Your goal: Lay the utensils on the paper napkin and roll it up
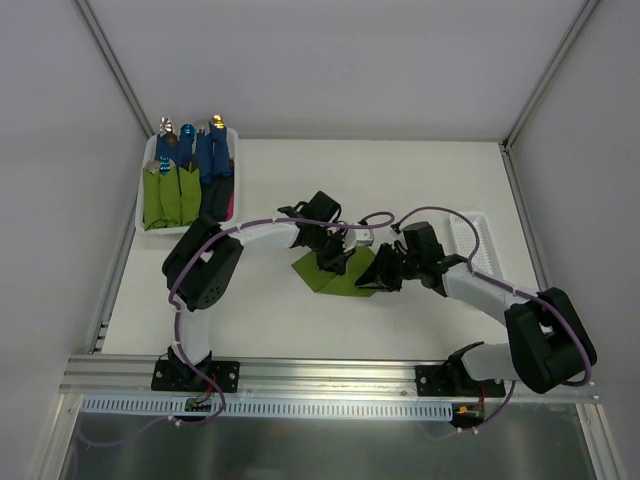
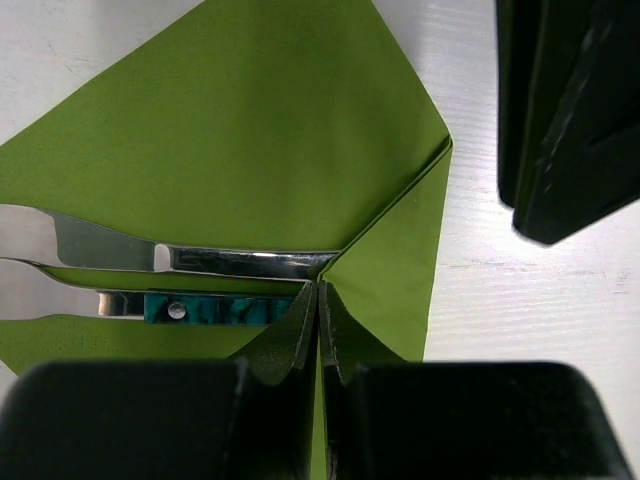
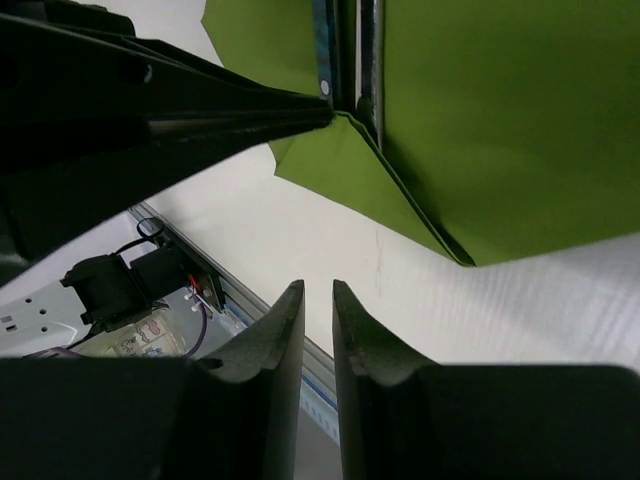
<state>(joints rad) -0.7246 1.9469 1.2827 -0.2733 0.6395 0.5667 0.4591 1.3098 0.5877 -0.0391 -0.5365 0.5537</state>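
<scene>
Top external view: the thin lime-green square paper napkin [image 1: 330, 275] lies mid-table on the white table [image 1: 270, 320], between the two grippers.
Napkin appearance: plain, unmarked and matt. The corner nearest the right gripper is folded inward as a triangular flap with a sharp crease.
Utensils: the slim silver-metal cutlery pieces with dark teal handles [image 2: 240, 262] lie side by side on the napkin, and their ends meet the flap's edge.
Left gripper [image 2: 318, 300]: jaws closed together, with the tips at the flap's point. Paper is pinched between them.
Right gripper [image 3: 318, 300]: jaws a narrow slit apart with nothing between them, over bare table just beside the folded corner.
Both wrist views: a rivet in one teal handle. Left wrist view only: the polished metal shanks running left.
Right wrist view only: the left gripper's fingers seen from the side, reaching to the flap.
Top external view only: a white basket [image 1: 143, 215] of green and blue rolled bundles at far left, and a white ridged tray [image 1: 480, 240] at right.
</scene>
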